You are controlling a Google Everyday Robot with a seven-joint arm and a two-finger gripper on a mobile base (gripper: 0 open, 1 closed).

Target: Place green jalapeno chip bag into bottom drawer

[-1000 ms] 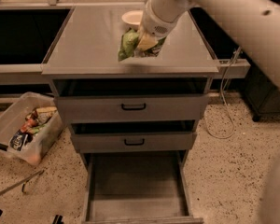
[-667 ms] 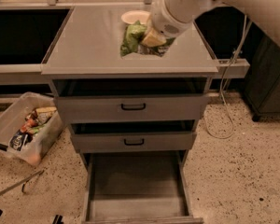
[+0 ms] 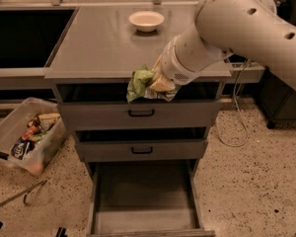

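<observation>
The green jalapeno chip bag is a crinkled light-green foil bag held in my gripper, in front of the counter's front edge and above the top drawer. The gripper's yellowish fingers are shut on the bag. My white arm reaches in from the upper right. The bottom drawer is pulled out, a deep plain grey tray with nothing in it, directly below the bag near the floor.
A white bowl stands at the back of the grey counter. Two upper drawers with black handles stand slightly open. A clear bin of snack packs lies on the floor at left. A cable hangs at right.
My gripper has carried the bag from over the counter near the bowl forward and down, past the counter's front edge. The bowl is uncovered now.
</observation>
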